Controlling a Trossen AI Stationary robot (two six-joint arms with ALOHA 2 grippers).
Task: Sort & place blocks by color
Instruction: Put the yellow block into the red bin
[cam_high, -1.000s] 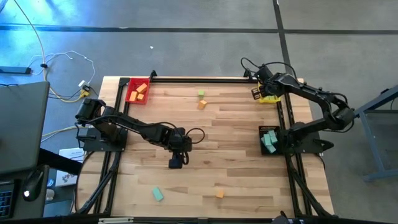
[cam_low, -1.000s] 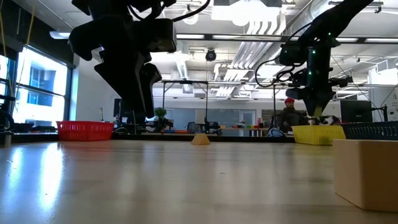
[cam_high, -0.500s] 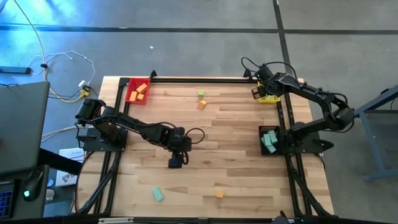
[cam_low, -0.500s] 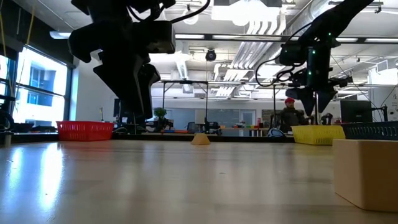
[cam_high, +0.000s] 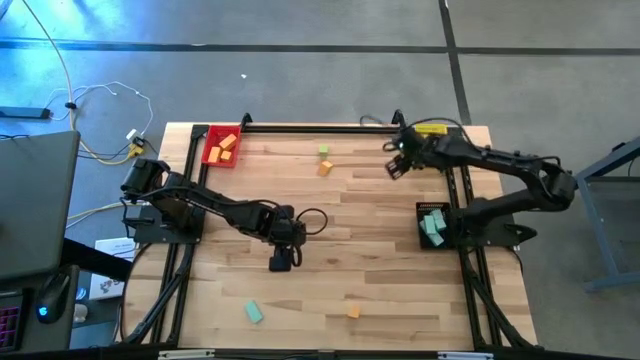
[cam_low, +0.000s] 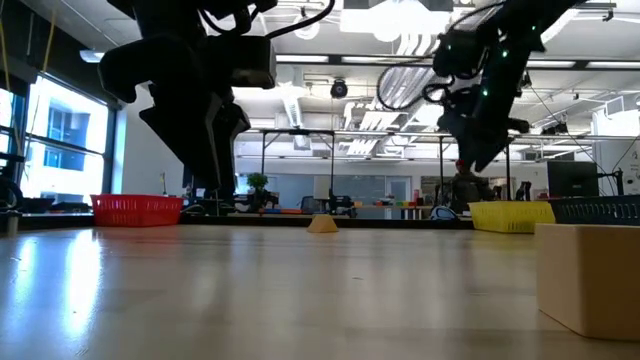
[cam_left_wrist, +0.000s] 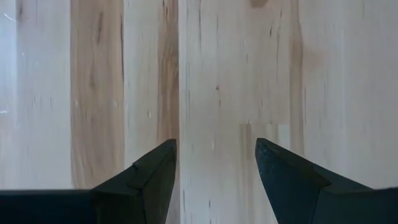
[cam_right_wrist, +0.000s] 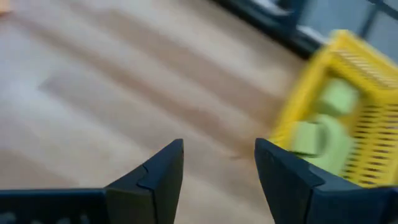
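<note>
Blocks lie scattered across the wooden worktop (cam_high: 400, 260): a light green block (cam_high: 324, 150) and an orange block (cam_high: 324, 168) near the far edge, a teal block (cam_high: 253, 312) and another orange cube (cam_high: 353, 312) near the front. Orange pieces fill the red tray (cam_high: 212, 155); green ones sit in the yellow tray (cam_right_wrist: 367, 130). The left claw (cam_left_wrist: 216, 180) hangs wide and empty over bare wood at mid-worktop. The right claw (cam_right_wrist: 219, 174), also wide and empty, hovers just beside the yellow tray.

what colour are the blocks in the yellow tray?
Light green. The blocks inside the yellow tray show best in the right wrist view.
</note>
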